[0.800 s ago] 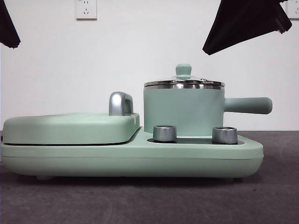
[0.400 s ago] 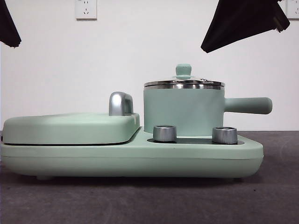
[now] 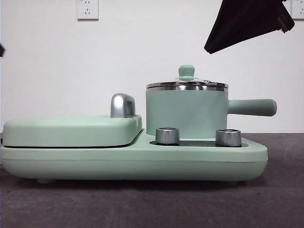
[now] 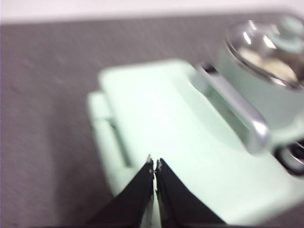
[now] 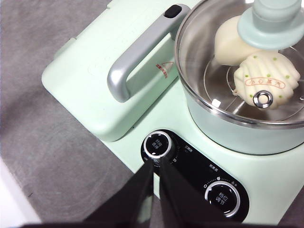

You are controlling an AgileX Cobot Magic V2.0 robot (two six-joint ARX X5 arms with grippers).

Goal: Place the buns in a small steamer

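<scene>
Both buns lay inside the small steamer point(image 3: 186, 111) under its glass lid point(image 5: 247, 61): the smooth bun point(image 5: 230, 40) beside the pleated, green-specked bun point(image 5: 267, 78). The steamer stood on the cooker base point(image 3: 133, 159) upon the bench point(image 3: 152, 204), unmoved since the earlier frames. The left tool point(image 4: 154, 164), jaws pressed together and empty, had withdrawn almost fully from the front view's corner. The right tool point(image 5: 155, 165), likewise closed on nothing, hung above the knobs point(image 5: 158, 145), barely shifted.
</scene>
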